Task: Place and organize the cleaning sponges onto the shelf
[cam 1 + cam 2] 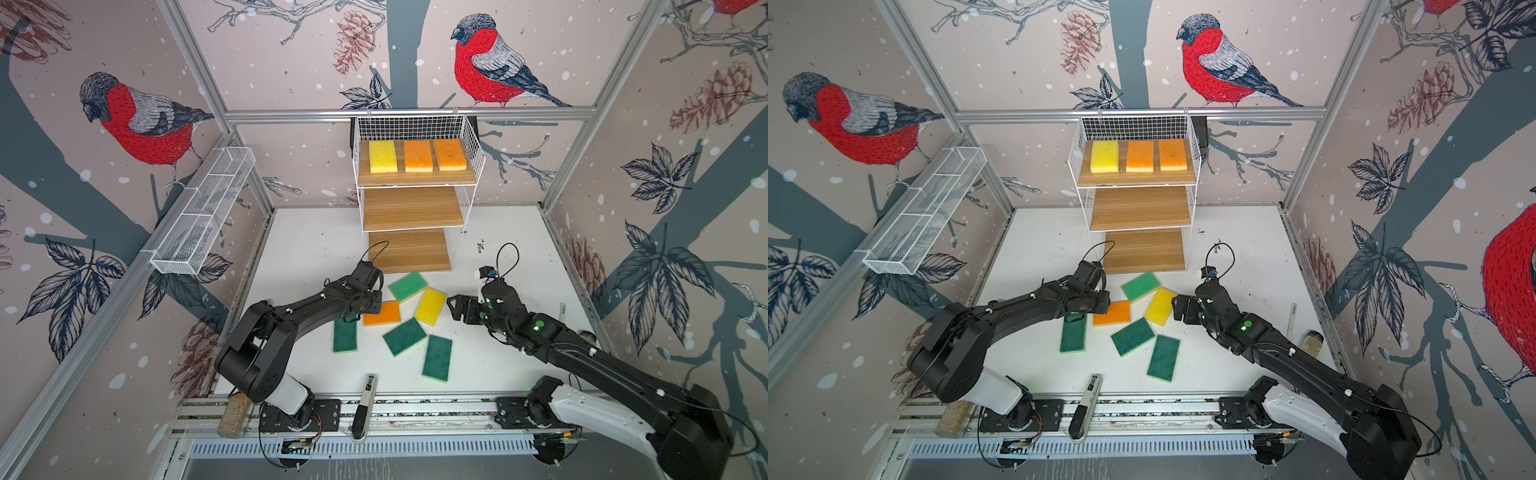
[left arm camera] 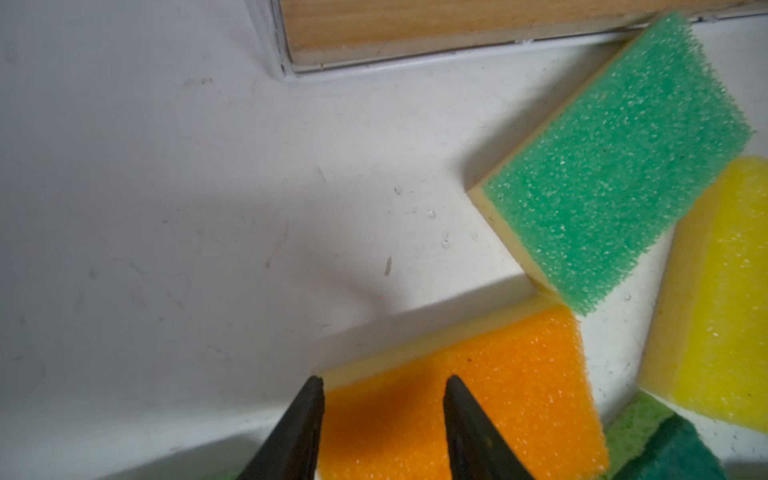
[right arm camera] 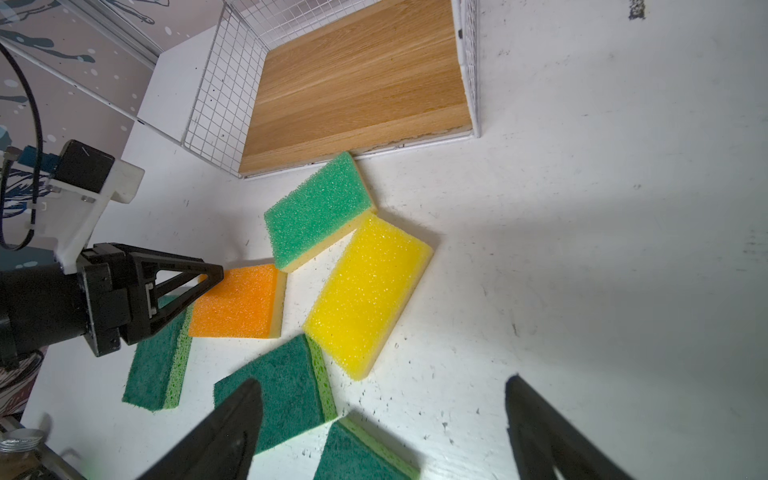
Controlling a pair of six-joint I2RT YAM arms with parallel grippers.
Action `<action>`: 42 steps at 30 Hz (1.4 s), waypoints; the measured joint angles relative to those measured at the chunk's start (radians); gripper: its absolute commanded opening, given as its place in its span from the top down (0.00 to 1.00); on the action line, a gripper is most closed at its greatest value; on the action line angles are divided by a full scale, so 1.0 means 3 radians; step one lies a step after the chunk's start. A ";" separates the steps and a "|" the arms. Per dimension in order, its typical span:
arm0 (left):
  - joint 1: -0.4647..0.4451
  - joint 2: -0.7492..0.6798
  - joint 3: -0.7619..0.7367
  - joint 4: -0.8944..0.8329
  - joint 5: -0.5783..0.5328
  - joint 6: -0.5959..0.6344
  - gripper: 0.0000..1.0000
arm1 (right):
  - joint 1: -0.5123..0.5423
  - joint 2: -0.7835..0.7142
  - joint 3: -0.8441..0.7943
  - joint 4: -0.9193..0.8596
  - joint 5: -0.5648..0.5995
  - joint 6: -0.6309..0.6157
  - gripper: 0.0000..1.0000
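Observation:
The shelf (image 1: pixel 411 208) stands at the back; its top board carries a yellow sponge (image 1: pixel 382 156) and two orange ones (image 1: pixel 418 156). Several sponges lie on the table before it: orange (image 1: pixel 384 313), yellow (image 1: pixel 431 307), light green (image 1: pixel 408 286) and three dark green (image 1: pixel 405 337). My left gripper (image 2: pixel 384 380) is low over the orange sponge's near end with its jaws half apart, one finger just off the far left corner and the other over the face. My right gripper (image 3: pixel 383 380) stands wide open and empty, just right of the yellow sponge (image 3: pixel 365 291).
A long white mesh basket (image 1: pixel 203 216) hangs on the left wall. A black-and-white pen-like tool (image 1: pixel 365 405) lies at the front rail, with a grain-filled jar (image 1: pixel 235 415) beside the left arm's base. Another jar (image 1: pixel 1311 341) stands by the right wall.

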 measured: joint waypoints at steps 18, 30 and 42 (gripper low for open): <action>-0.0018 -0.0356 -0.0197 -0.0317 0.0512 -0.0090 0.34 | 0.0000 -0.0100 -0.0060 -0.0010 -0.0010 0.0019 0.09; -0.0406 -0.0451 0.0123 -0.0821 0.0108 0.0337 0.19 | 0.0000 -0.0120 -0.0086 0.0000 -0.0011 0.0020 0.09; -0.0477 0.0175 0.0553 -0.1150 -0.0215 0.0797 0.14 | -0.0009 -0.0369 -0.0286 0.0109 -0.0064 0.0028 0.08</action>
